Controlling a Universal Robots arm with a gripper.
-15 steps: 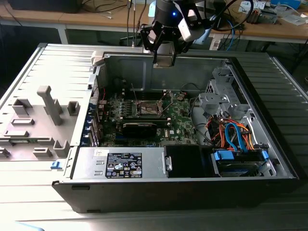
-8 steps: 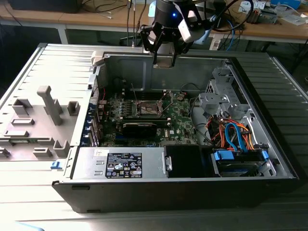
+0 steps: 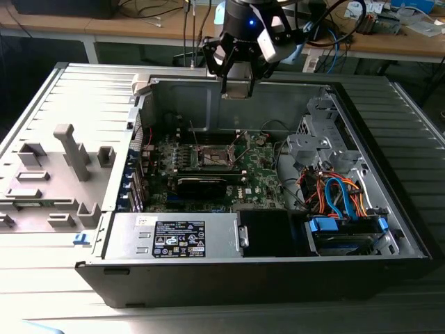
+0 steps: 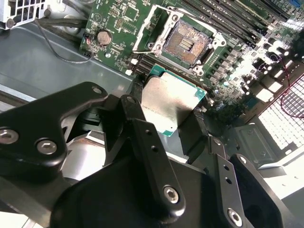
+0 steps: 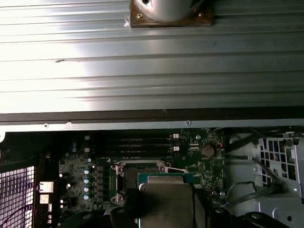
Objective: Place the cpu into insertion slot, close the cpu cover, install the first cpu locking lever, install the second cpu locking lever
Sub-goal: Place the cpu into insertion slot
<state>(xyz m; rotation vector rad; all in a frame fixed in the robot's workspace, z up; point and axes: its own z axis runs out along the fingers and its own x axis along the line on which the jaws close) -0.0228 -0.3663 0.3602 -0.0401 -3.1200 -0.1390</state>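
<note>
Green motherboard below — the gripper clamps the cpu, flat square, grey metal top.

Open air from black gripper, clamped on flat grey-topped square chip, down to dark square socket in silver frame. Hemmed close beside by long black rectangular block; on the exterior view's right by grey metal drive cage and orange-and-blue cable bundle.
</note>
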